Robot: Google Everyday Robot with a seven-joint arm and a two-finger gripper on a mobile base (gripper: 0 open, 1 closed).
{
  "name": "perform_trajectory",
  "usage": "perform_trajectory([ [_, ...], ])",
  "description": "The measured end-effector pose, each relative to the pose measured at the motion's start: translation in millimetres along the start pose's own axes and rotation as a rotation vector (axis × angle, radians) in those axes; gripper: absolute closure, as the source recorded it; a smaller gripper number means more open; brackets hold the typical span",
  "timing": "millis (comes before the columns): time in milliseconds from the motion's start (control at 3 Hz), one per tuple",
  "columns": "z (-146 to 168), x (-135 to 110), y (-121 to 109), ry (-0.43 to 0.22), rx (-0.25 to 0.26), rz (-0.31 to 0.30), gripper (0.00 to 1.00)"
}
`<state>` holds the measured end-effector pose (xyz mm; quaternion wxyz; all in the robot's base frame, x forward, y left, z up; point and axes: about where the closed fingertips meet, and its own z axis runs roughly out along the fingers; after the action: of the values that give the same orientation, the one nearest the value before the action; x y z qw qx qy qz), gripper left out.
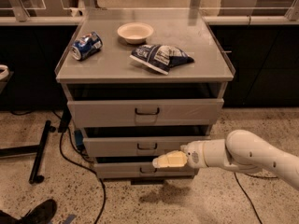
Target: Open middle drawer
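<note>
- Middle drawer [112, 147], centre of frame: rigid metal, probably light and free-sliding; pull by the small dark handle [147, 146].
- Claw [161, 161], lower centre, just below-right of the handle; I cannot tell its opening.

The grey cabinet top [107, 64] carries three things. A blue can [87, 45] lies on its side at the far left. A pale bowl [135, 32] stands upright at the far middle, apart from the can. A blue and white bag [161, 58] lies flat near the centre, just right of the bowl. The cabinet stands on a speckled floor [196, 204], where a black cable [101, 199] and a black stand bar [39, 150] lie at the left. The gripper [157, 162] hangs low before the cabinet's front, above the floor.
</note>
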<state>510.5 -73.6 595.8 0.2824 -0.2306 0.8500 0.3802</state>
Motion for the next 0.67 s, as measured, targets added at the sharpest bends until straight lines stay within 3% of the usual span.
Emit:
perform_trajectory([
  [667, 0.8, 0.0, -1.9, -0.003, 0.000, 0.011, 0.00],
])
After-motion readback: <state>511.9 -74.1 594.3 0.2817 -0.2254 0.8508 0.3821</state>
